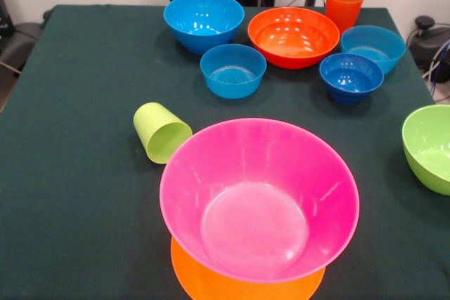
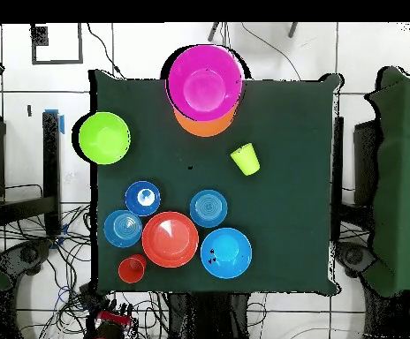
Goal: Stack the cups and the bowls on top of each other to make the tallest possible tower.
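The counter (image 1: pixel 84 194) carries a pink bowl (image 1: pixel 259 199) sitting upright on the upturned orange bowl (image 1: pixel 211 282). Beyond the pink bowl stand the red-orange bowl (image 1: pixel 293 36) and blue bowls (image 1: pixel 204 20); a green bowl (image 1: pixel 430 147) sits off to its side. Just beside it lies the green cup (image 1: pixel 162 131). The tool (image 2: pixel 111 320) is drawn back; it is open and empty.

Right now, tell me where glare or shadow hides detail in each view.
Front view: bright glare patches on the pink bowl floor and inside the red-orange bowl; soft shadows beside the lying green cup. Overhead view: a white highlight inside the dark blue bowl; the gripper sits among dark cables, its fingers open.
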Robot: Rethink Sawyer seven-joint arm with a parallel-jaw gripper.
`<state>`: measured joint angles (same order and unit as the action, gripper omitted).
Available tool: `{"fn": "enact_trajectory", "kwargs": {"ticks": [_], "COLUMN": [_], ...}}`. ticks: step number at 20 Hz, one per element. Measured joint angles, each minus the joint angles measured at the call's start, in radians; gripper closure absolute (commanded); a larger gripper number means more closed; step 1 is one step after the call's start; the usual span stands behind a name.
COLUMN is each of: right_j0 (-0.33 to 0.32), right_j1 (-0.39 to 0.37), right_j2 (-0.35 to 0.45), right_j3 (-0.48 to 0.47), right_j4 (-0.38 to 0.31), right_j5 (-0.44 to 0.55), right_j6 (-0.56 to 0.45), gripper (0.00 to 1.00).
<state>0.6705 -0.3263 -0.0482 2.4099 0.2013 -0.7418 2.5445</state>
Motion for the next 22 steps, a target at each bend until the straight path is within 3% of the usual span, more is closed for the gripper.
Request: {"fn": "enact_trajectory", "kwargs": {"ticks": [9, 22], "right_j0": [-0.01, -0.01], "right_j1": [-0.024, -0.242], "right_j2": [0.0, 0.007], "right_j3": [0.005, 0.034], "right_j4": [-0.01, -0.01], "right_j5": [0.0, 0.085], "right_j6": [0.0, 0.0], "gripper": [0.0, 0.0]}}
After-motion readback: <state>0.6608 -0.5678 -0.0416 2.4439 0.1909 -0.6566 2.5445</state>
